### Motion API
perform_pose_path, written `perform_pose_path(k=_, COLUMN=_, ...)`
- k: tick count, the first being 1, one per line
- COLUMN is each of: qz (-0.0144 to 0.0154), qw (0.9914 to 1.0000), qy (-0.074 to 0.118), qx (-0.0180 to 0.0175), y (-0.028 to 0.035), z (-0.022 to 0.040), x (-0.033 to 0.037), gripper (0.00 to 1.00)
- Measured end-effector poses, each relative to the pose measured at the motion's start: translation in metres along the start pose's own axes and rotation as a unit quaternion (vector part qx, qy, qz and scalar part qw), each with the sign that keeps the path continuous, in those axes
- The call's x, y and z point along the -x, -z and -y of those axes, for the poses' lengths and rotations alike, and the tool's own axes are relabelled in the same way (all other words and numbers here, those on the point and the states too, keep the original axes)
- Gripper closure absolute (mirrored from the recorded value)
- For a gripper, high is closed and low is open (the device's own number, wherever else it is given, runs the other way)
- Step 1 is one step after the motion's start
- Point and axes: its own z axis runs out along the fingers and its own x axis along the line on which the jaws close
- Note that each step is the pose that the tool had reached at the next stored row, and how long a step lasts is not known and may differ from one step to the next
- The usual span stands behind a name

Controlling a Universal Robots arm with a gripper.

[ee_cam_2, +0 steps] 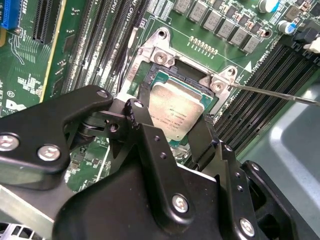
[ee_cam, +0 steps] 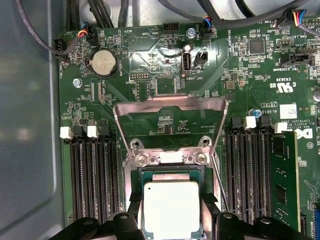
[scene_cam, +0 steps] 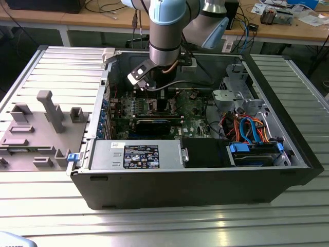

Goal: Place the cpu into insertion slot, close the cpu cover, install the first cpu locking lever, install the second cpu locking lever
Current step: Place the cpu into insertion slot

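Observation:
The cpu [ee_cam_2: 175, 112], a flat square chip with a silver-grey top, sits between the two black fingers of my gripper [ee_cam_2: 169, 121], which is shut on it. It lies in or just over the insertion slot [ee_cam_2: 161, 54], whose silvery rim and green border surround it. In the first wrist view the cpu [ee_cam: 171, 207] is low in the insertion slot [ee_cam: 167, 159], with the gripper [ee_cam: 171, 217] flanking it. The cpu cover [ee_cam: 170, 102] stands swung open behind the slot. A thin locking lever [ee_cam: 220, 186] is raised beside the slot. In the exterior view the gripper [scene_cam: 161, 98] reaches down into the computer case.
Long black memory slots [ee_cam: 95, 175] run on both sides of the socket, with one memory card [ee_cam: 282, 180] standing in a slot. The case walls [scene_cam: 288, 128], a power supply [scene_cam: 136, 154] and cabled drive bays [scene_cam: 252, 134] ring the board. A grey fixture [scene_cam: 46, 123] lies outside the case.

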Motion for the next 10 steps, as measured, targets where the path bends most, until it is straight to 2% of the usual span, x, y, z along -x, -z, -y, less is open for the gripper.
perform_pose_path(k=7, qz=-0.0002, qw=1.00000, qy=0.001, qx=0.0003, y=-0.0009, z=-0.0006, x=-0.0002, gripper=0.45)
perform_pose_path(k=8, qz=-0.0007, qw=1.00000, qy=0.001, qx=0.0003, y=-0.0012, z=-0.0006, x=-0.0004, gripper=0.45)
perform_pose_path(k=9, qz=-0.0004, qw=1.00000, qy=0.001, qx=0.0003, y=-0.0011, z=-0.0006, x=-0.0002, gripper=0.38)
perform_pose_path(k=10, qz=-0.0002, qw=1.00000, qy=0.001, qx=0.0002, y=-0.0009, z=-0.0005, x=-0.0001, gripper=0.38)
